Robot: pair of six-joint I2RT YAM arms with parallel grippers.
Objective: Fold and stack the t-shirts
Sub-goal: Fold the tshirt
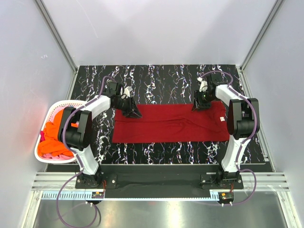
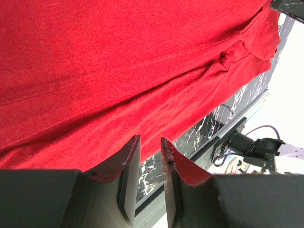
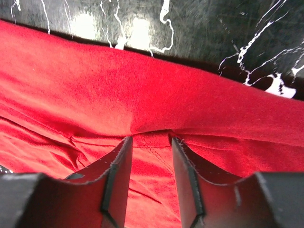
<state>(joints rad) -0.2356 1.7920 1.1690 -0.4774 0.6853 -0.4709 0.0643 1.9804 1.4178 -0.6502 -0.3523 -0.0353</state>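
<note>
A dark red t-shirt (image 1: 171, 124) lies spread as a wide band across the black marbled table (image 1: 156, 80). My left gripper (image 1: 133, 113) is at its far left corner. In the left wrist view its jaws (image 2: 149, 138) stand apart at the edge of the red cloth (image 2: 118, 57), with bare table showing between them. My right gripper (image 1: 197, 105) is at the shirt's far edge toward the right. Its jaws (image 3: 149, 138) stand apart astride a hemmed fold of the cloth (image 3: 142, 90), tips touching it. More t-shirts, bright orange (image 1: 57, 135) and pink (image 1: 42, 137), fill the basket.
A white plastic basket (image 1: 61, 103) sits off the table's left edge beside the left arm. White walls close in the back and both sides. The metal rail (image 1: 156, 181) with the arm bases runs along the near edge.
</note>
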